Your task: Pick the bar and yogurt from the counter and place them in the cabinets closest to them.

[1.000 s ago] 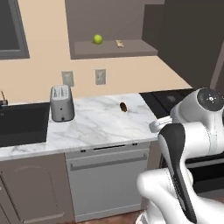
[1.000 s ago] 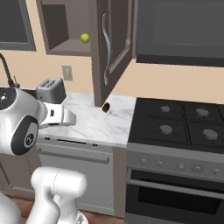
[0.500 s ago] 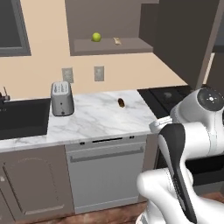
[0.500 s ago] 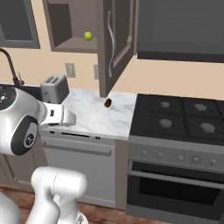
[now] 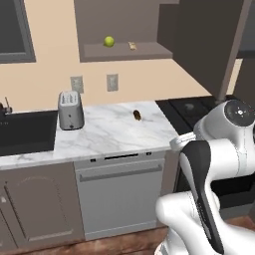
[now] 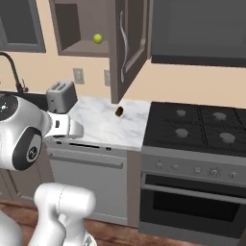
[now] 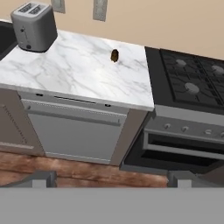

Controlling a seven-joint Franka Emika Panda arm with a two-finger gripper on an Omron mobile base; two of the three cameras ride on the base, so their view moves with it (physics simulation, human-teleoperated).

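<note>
The bar (image 5: 132,46) is a small tan piece lying on the shelf of the open wall cabinet (image 5: 124,52), to the right of a green ball (image 5: 108,41). The yogurt is out of view. The counter (image 7: 74,65) is a white marble slab seen from above and some way back in the hand view. My gripper (image 7: 111,180) is open, its two fingertips (image 7: 41,179) set wide apart with nothing between them. It hangs well in front of the counter, over the wooden floor.
A toaster (image 5: 70,110) stands at the counter's back left and a dark brown lump (image 5: 137,115) lies near the back right. A sink (image 5: 25,132) is on the left, a stove (image 6: 202,127) on the right. The cabinet door (image 6: 127,48) hangs open over the counter.
The whole scene has shrunk and risen a little in both base views, so the base has backed away from the counter. The arm keeps its pose and the gripper stays open.
</note>
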